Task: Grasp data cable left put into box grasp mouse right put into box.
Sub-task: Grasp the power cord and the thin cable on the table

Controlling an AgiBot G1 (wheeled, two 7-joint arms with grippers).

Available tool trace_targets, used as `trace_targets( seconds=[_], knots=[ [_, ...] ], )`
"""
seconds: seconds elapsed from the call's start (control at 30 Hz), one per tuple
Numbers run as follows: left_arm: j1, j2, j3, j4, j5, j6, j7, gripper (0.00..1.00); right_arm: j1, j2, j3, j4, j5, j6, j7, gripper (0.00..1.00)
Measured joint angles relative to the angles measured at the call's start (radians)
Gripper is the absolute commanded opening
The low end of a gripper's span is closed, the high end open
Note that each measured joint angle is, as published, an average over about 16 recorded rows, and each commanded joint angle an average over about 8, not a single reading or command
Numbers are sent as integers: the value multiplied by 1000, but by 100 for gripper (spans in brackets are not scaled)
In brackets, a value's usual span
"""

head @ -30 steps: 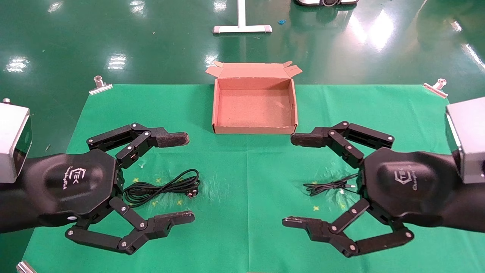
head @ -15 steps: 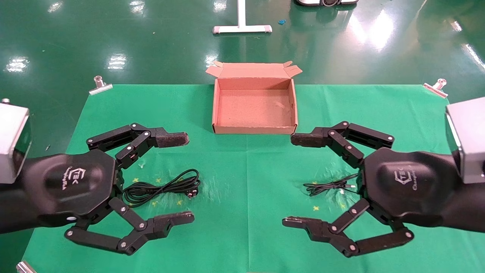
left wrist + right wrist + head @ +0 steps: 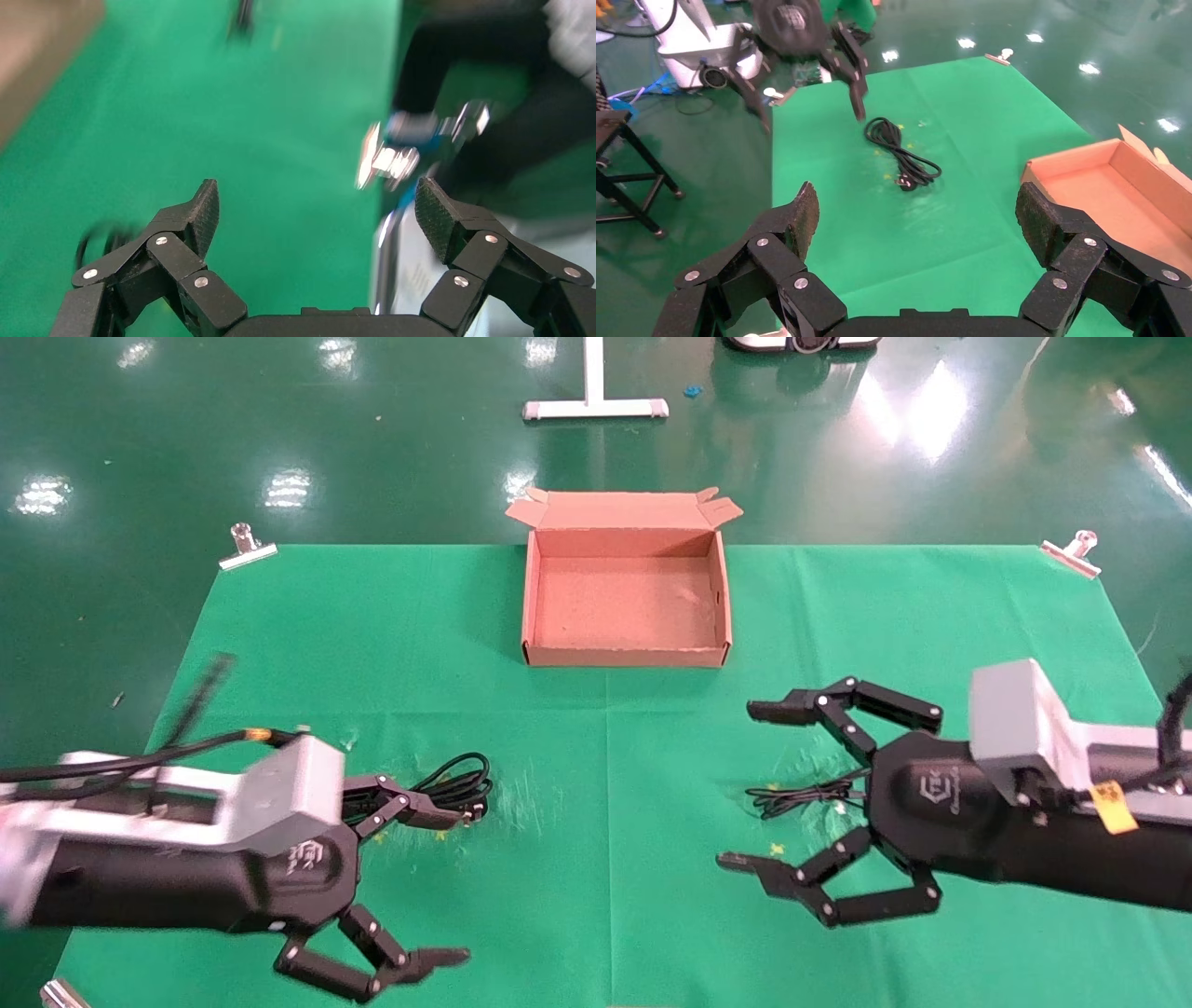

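Step in hand: approach to data cable [image 3: 424, 792] on desk [image 3: 605, 756], box [image 3: 626, 658] empty. Your left pincer [image 3: 447, 887], released, is above and beside it; next, lower and clench. Right pincer [image 3: 750, 786] released near mouse cord.

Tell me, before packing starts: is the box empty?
Empty: the box shows only bare cardboard floor; the data cable lies on the cloth.

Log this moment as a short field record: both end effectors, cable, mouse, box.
left end effector: open, over the near-left table, at the cable
right end effector: open, over the near-right table
data cable: looped on the green cloth, ungrasped
mouse: body hidden; only its thin cord shows
box: open, nothing inside, at the table's far middle
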Motion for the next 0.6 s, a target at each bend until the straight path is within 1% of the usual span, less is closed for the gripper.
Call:
trace_targets(
  seconds=[0.17,0.33,0.47,0.6],
  knots=[
    [-85,57,82,-6,229,-22,-80,100,-5,1,-2,20,-16,23,3,100],
    [-133,118,145,-7,423,-62,-144,100,-9,6,1,37,-15,31,11,100],
    [-146,160,183,-6,545,-97,-183,100,-11,11,4,44,-11,32,14,100],
    [-143,195,211,-3,637,-128,-213,100,-11,18,7,48,-8,31,17,100]
  ],
)
